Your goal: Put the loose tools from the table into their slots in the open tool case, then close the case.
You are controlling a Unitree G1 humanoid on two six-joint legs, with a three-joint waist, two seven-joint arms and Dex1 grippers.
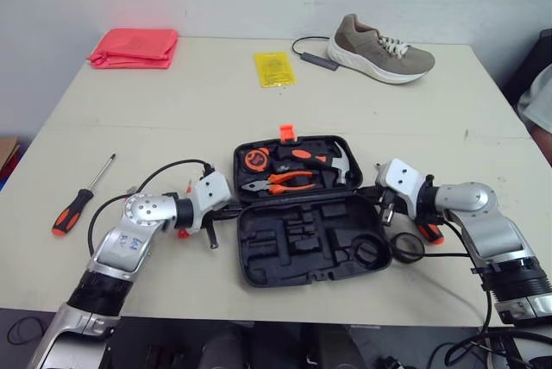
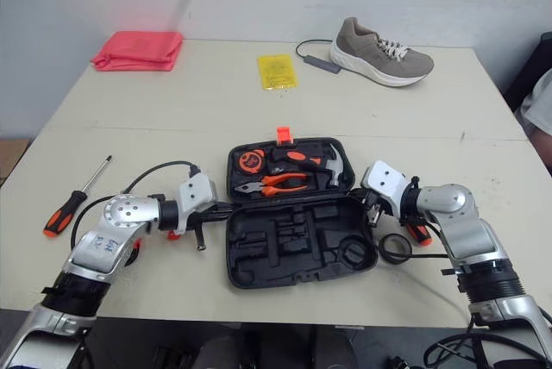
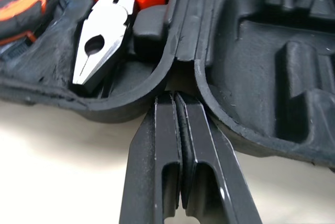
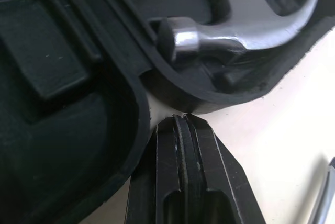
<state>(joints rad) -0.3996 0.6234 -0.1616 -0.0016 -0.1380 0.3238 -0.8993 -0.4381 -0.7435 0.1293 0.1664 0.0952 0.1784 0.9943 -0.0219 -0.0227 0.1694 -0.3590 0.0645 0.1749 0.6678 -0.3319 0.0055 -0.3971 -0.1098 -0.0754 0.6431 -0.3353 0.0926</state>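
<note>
The black tool case (image 1: 285, 259) lies open and flat in the middle of the table (image 1: 216, 93), its long axis running left to right and its hinge line crossing between the 2 halves. The far half holds 3 tools. The tape measure (image 1: 256, 159) sits at its left end. The pliers (image 1: 280, 183) lie lengthwise with their steel nose pointing to the robot's left. The hammer (image 1: 332, 162) lies lengthwise with its steel head at the right end. An orange latch (image 1: 286, 133) stands on the far edge. The near half shows bare moulded slots.

The left gripper (image 3: 175, 98) has its 2 fingers pressed together with nothing between them, tips set at the notch where the halves meet on the case's left end. The right gripper (image 4: 180, 120) is likewise pinched together and empty, tips at the matching notch on the right end, just below the hammer head.

A loose screwdriver (image 1: 84, 192) lies well to the left of the case, its orange-and-black handle toward the near left and its shaft pointing to the far right. Another orange-and-black handle (image 1: 429, 233) lies partly hidden under the right arm, beside a black roll of tape.

Along the far side of the table sit a pink cloth (image 1: 134, 46), a yellow packet (image 1: 274, 69) and a tan shoe (image 1: 379, 48).
</note>
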